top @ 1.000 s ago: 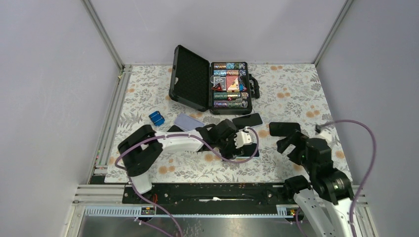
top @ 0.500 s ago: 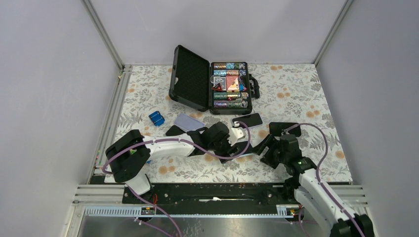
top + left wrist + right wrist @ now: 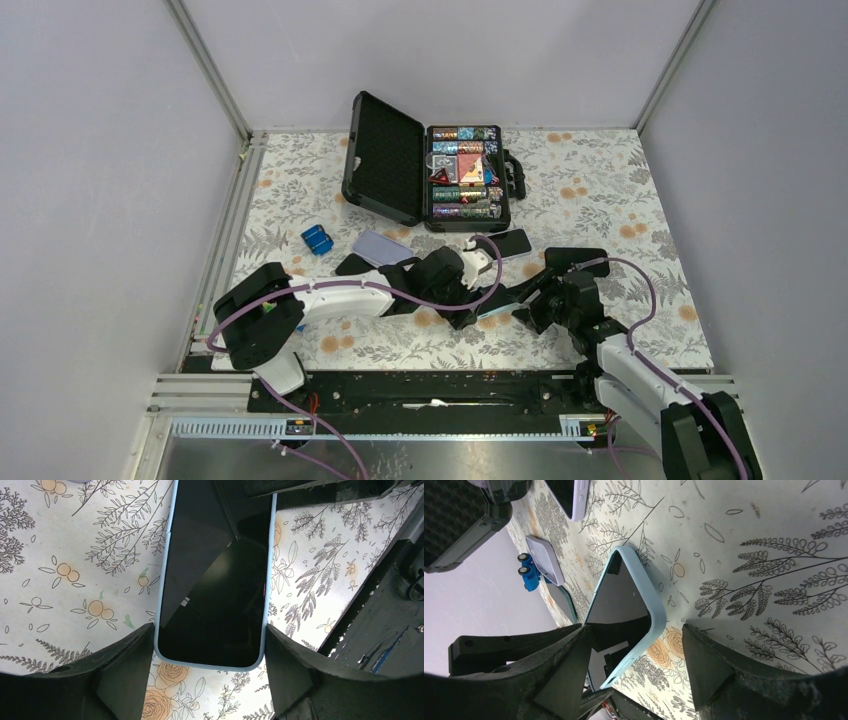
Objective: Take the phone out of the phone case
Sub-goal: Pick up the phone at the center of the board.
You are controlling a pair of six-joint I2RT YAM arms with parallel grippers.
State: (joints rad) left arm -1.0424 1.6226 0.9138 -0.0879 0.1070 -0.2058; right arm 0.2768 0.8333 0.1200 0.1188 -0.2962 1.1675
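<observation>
My left gripper (image 3: 209,630) clamps the probably pliant phone case (image 3: 655,617) by its sides while my right gripper (image 3: 635,630) gapes around one corner, the likeliest spot to peel it off the stiff, slick phone (image 3: 215,595).

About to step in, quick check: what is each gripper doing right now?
Left gripper: closed on the phone case, across its width.
Right gripper: open, straddling the case's corner, not gripping yet.
</observation>
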